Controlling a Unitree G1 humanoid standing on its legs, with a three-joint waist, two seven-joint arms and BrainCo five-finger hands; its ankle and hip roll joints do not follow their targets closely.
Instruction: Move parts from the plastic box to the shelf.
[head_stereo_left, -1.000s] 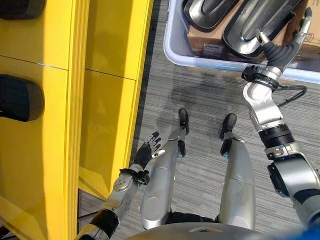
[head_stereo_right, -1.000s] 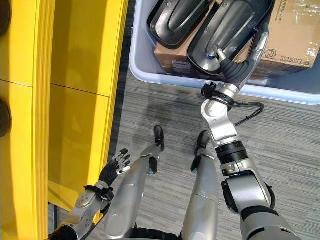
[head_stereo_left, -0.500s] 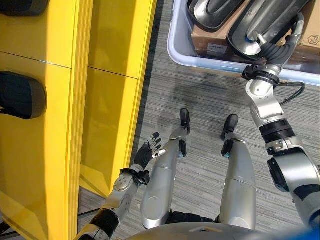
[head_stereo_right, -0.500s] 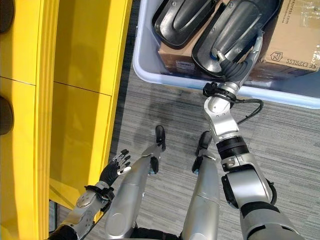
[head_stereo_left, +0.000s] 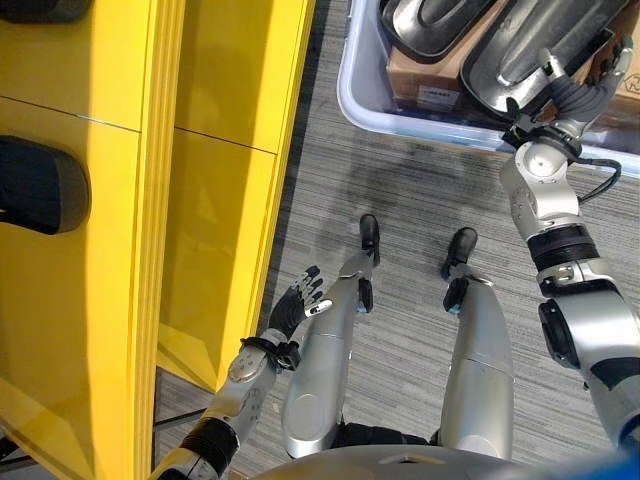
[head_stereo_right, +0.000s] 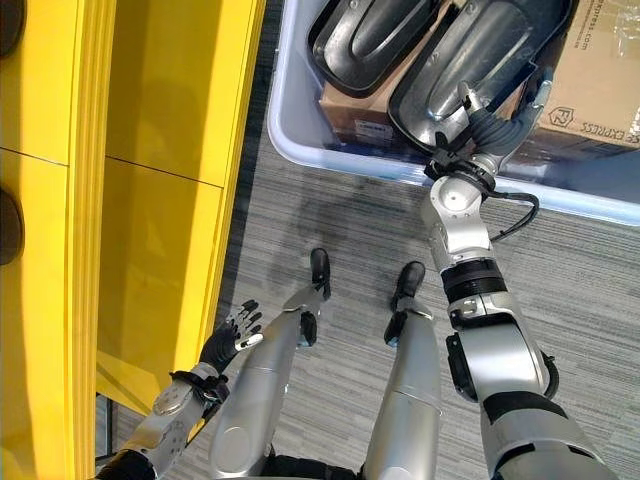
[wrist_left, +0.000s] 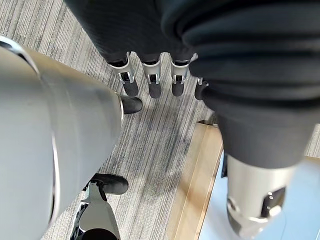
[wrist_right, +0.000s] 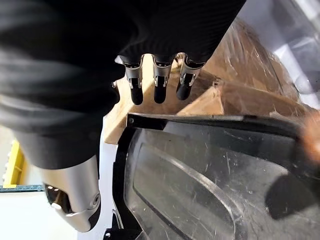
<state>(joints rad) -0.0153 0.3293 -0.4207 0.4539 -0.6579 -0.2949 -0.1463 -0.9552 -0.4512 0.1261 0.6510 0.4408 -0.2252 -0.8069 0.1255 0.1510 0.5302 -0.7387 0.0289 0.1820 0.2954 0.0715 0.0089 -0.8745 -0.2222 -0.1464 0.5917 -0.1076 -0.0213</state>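
A pale plastic box stands on the floor at the far right. In it, two dark moulded parts lie on cardboard boxes: a left part and a right part. My right hand reaches over the box's near rim, open, its fingers spread just above the near end of the right part and holding nothing. My left hand hangs open low beside the yellow shelf, fingers straight.
The tall yellow shelf takes up the left side, with dark parts resting on its levels. Grey striped carpet lies between the shelf and the box. A pale wooden strip shows on the floor in the left wrist view.
My right hand has swung to the right and turned over the near end of the right part. The left hand has not moved. The camera has shifted slightly.
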